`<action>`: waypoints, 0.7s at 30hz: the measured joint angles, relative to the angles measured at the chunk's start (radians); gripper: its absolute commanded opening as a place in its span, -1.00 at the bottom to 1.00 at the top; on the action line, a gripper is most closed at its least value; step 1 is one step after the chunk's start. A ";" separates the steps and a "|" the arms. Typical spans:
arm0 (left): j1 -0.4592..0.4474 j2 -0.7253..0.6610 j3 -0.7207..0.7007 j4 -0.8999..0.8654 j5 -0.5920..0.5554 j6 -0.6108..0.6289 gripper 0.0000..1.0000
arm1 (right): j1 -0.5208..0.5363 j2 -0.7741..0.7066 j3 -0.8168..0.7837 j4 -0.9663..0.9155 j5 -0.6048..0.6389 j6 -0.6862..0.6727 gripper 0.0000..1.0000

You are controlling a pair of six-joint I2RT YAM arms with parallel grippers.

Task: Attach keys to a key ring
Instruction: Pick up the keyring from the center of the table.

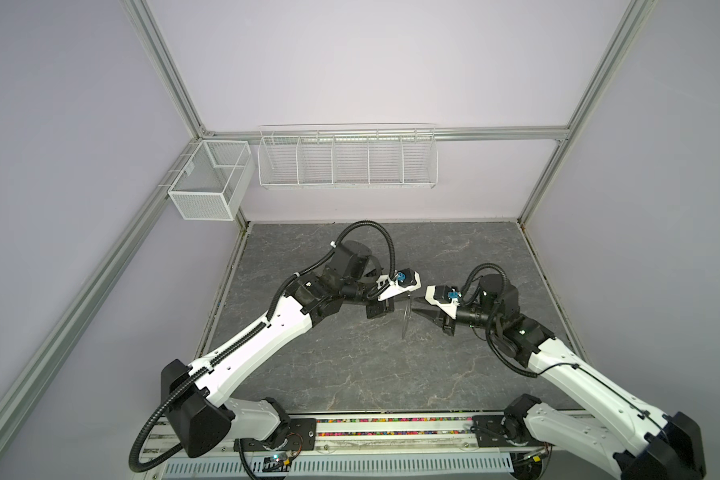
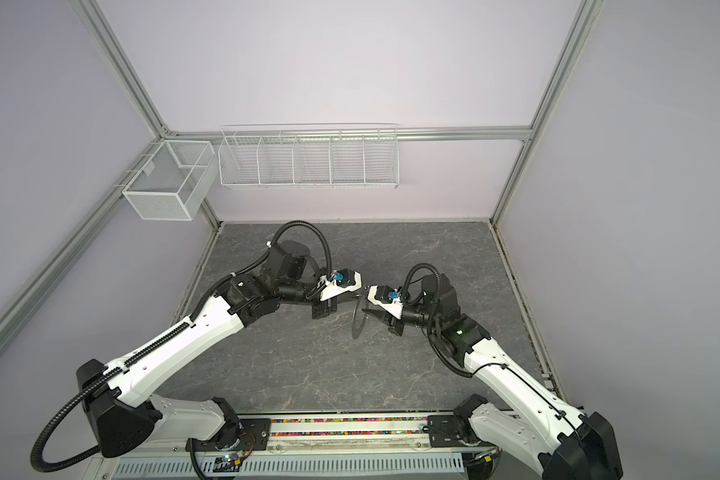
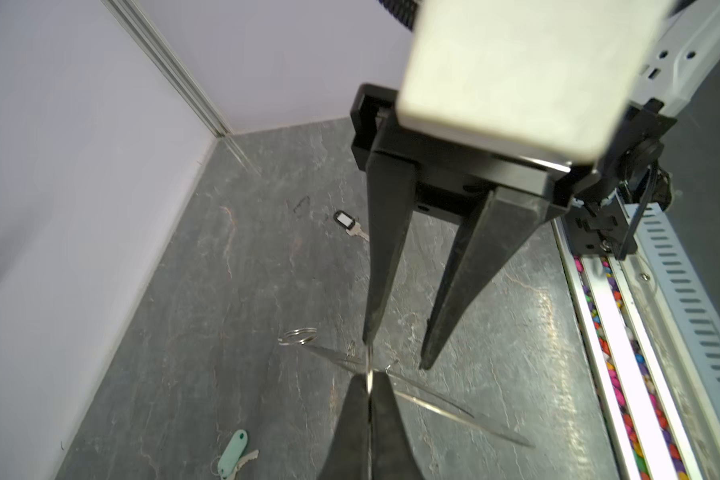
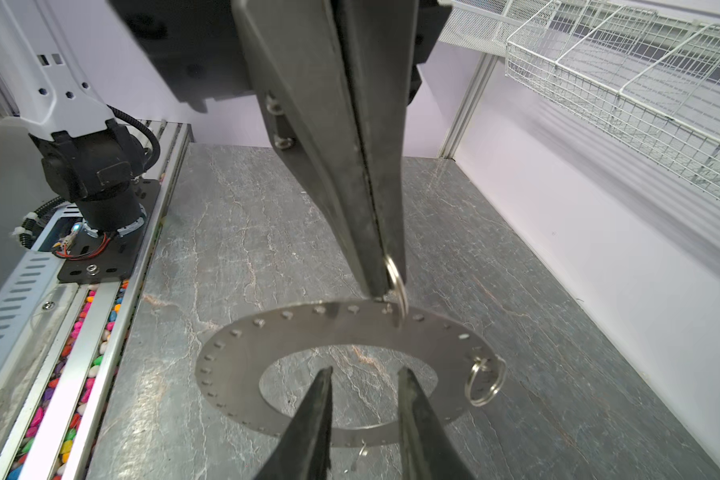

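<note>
Three pale lilac walls (image 1: 371, 62) with aluminium posts close the room. Below them lies the bench (image 1: 350, 374), dark grey like stone, with light veins. A rail (image 1: 391, 428) filled with coloured pebbles runs along its front edge. On the back wall hangs a long wire basket (image 1: 347, 158), and a smaller mesh basket (image 1: 211, 178) hangs beside it in the corner. Over the middle of the bench the left pincer (image 4: 377, 291) is together, clamped on a small split loop through the rim of the key ring (image 4: 287, 332), which stands on edge. The right pincer (image 4: 366, 374) is apart, its tips before the ring's hole. Two keys lie on the bench, well apart: the black-tag key (image 3: 346, 220) and the green-tag key (image 3: 233, 451).
</note>
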 measured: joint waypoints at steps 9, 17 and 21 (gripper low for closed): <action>-0.045 0.089 0.145 -0.211 -0.070 0.023 -1.00 | 0.003 0.003 0.000 0.025 -0.016 0.008 -0.43; -0.052 0.094 0.175 -0.258 -0.088 0.030 -1.00 | 0.003 0.017 -0.002 0.059 -0.032 0.023 -0.50; -0.052 0.094 0.175 -0.260 -0.092 0.029 -1.00 | 0.003 0.019 -0.004 0.067 -0.038 0.031 -0.52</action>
